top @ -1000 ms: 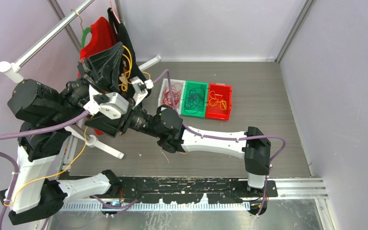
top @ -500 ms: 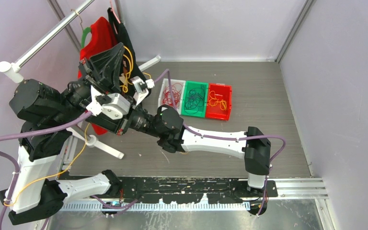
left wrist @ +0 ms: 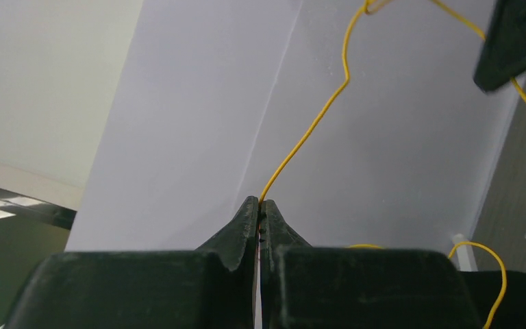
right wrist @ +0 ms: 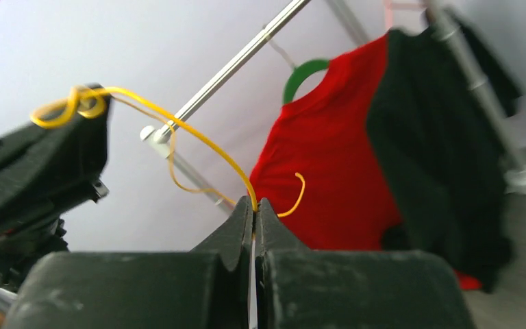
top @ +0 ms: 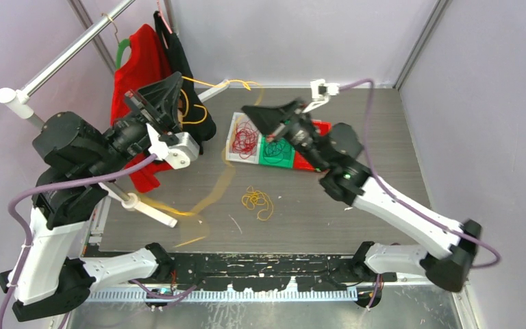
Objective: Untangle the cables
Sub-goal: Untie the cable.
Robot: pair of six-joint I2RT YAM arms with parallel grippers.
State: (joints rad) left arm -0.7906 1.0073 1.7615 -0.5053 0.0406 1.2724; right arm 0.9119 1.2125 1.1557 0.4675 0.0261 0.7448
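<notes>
A thin yellow cable [top: 212, 83] runs slack through the air between both grippers. My left gripper [top: 178, 77] is raised at the back left, and its jaws are shut on that cable [left wrist: 315, 123] at the tips [left wrist: 259, 201]. My right gripper [top: 245, 110] hangs over the bins and is shut on the same cable [right wrist: 198, 140] at its tips [right wrist: 253, 200]. A loose yellow tangle [top: 257, 200] lies on the table. A blurred yellow strand [top: 222, 181] trails down to the front left. Red cables [top: 244, 137] fill the white bin, dark ones [top: 277, 147] the green bin.
A red bin [top: 322, 127] sits partly behind the right arm. A clothes rack rod [top: 68, 51] at the back left carries a red shirt [top: 140, 65] and a black garment [top: 178, 62], close behind the left gripper. A white rack foot [top: 144, 209] lies on the table's left.
My right arm has swung from beside the left gripper to above the bins, shutting on the yellow cable and drawing it out. A yellow tangle now lies on the table.
</notes>
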